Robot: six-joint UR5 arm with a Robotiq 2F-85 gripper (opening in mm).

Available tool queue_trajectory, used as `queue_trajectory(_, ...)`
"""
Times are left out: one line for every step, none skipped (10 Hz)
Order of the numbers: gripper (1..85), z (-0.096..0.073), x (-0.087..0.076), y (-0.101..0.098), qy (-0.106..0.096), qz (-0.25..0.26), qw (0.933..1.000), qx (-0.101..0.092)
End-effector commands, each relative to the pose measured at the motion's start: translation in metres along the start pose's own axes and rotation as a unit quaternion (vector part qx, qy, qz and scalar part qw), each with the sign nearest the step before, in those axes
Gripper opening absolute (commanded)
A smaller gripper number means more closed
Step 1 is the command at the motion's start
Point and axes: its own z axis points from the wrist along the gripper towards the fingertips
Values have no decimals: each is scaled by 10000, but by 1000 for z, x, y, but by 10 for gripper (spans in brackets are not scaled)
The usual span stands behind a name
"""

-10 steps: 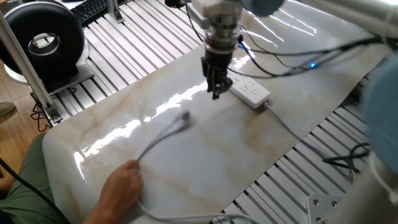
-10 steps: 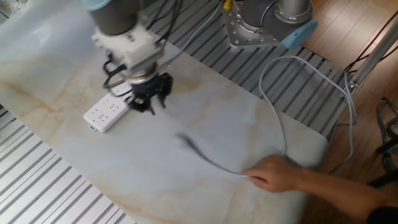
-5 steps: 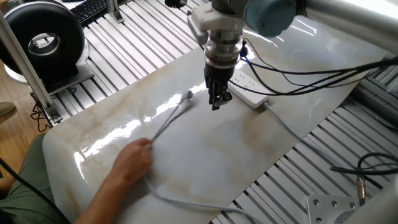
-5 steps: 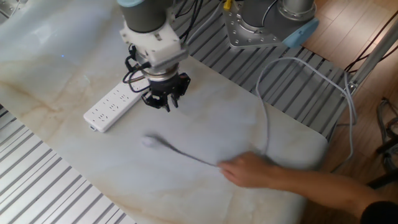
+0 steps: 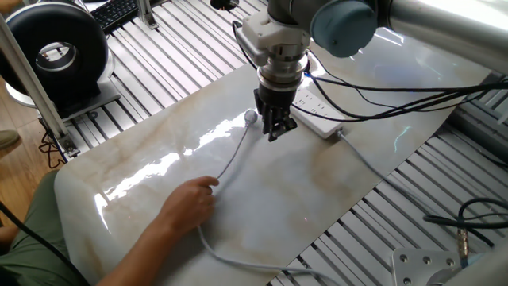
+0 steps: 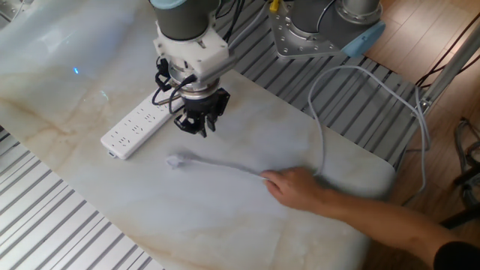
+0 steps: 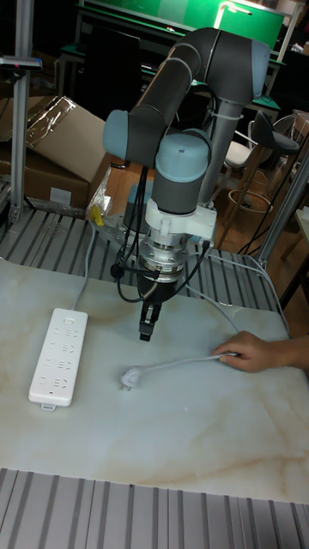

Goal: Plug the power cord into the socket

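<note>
Tall fixed view: gripper [image 7: 148, 328] is seen hanging above the marble table [image 7: 172, 429], fingers partly open, nothing held. The power cord [image 7: 176, 363] is held up off the table, plug near the socket [image 7: 57, 355], far end covered by a person's hand [image 7: 251, 351].

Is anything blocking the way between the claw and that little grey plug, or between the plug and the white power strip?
Nothing visible blocks either path. The plug hangs above the table beside the gripper, and only open tabletop separates it from the power strip. A person's hand holds the cord farther back.
</note>
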Motion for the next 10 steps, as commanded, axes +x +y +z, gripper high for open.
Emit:
queue_trajectory(283, -1, -11, -2, -199, -57, 9998, 38)
queue_trajectory(280, -1, -6, -3, -117, -58, 9999, 60)
queue_trajectory(283, -1, -2, -5, -38, -51, 9999, 97)
queue_trajectory(283, 3, -13, -16, -57, -5, 9999, 109)
queue_trajectory(277, 9, -27, -29, -97, 80, 9998, 148)
queue_trajectory(270, 16, -40, -39, -156, 128, 9997, 168)
queue_trajectory(313, 14, -39, -32, -149, 119, 9997, 130)
queue_trajectory(333, 8, -31, -13, -132, 165, 9997, 78)
queue_trajectory(357, 3, -21, 6, -102, 241, 9996, 76)
queue_trajectory(360, -5, -13, 23, -63, 287, 9995, 76)
